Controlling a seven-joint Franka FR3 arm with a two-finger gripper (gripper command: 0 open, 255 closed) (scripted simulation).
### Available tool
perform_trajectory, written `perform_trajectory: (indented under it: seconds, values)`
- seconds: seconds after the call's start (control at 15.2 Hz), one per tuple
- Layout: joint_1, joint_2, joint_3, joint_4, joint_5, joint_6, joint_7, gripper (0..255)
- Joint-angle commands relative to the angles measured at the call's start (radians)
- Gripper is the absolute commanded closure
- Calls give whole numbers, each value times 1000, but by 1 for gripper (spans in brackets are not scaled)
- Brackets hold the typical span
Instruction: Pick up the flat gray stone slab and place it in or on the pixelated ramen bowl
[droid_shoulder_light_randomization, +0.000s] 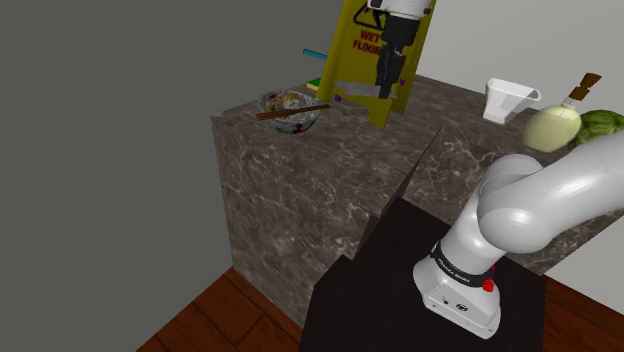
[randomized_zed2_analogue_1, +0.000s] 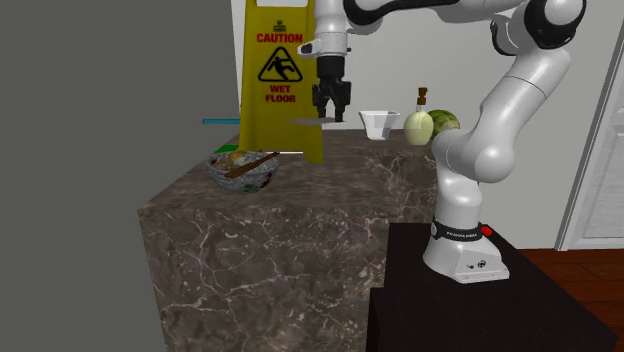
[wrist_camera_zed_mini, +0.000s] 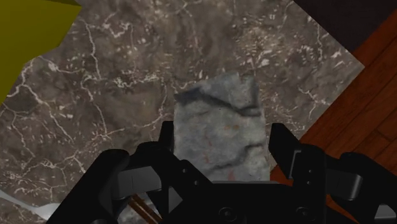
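A flat gray stone slab (wrist_camera_zed_mini: 219, 127) sits clasped between my black fingers (wrist_camera_zed_mini: 167, 137), and my gripper (wrist_camera_zed_mini: 219, 145) is shut on it. From the side the slab (randomized_zed2_analogue_1: 308, 121) is a thin gray sheet held level in the air, above the dark marble counter (randomized_zed2_analogue_1: 300, 220). My gripper (randomized_zed2_analogue_1: 331, 114) hangs in front of the yellow wet-floor sign (randomized_zed2_analogue_1: 280, 80). The ramen bowl (randomized_zed2_analogue_1: 242, 168), with chopsticks across it, stands near the counter's corner, below the gripper and toward the second exterior view's left. In the shoulder view the bowl (droid_shoulder_light_randomization: 290, 110) lies left of the gripper (droid_shoulder_light_randomization: 388, 88) and the slab (droid_shoulder_light_randomization: 358, 93).
A white cup (droid_shoulder_light_randomization: 510, 100), a pale bottle (droid_shoulder_light_randomization: 553, 125) and a green melon (droid_shoulder_light_randomization: 603, 122) stand at the counter's far right in the shoulder view. A teal rod (randomized_zed2_analogue_1: 220, 121) sticks out behind the sign. The counter's edge drops to a wood floor (wrist_camera_zed_mini: 356, 95).
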Motion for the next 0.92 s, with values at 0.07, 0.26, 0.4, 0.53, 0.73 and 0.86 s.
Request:
perform_trajectory:
  seconds: [0.07,0.26,0.4,0.53,0.73,0.86]
  values:
    - [22,94,10,75,24,17,17,255]
    - [44,205,18,169,50,34,33,255]
    - [57,280,23,237,67,39,42,255]
    - [68,355,26,311,84,39,50,255]
    - [81,470,32,433,109,30,60,255]
    - [88,549,35,523,125,18,66,255]
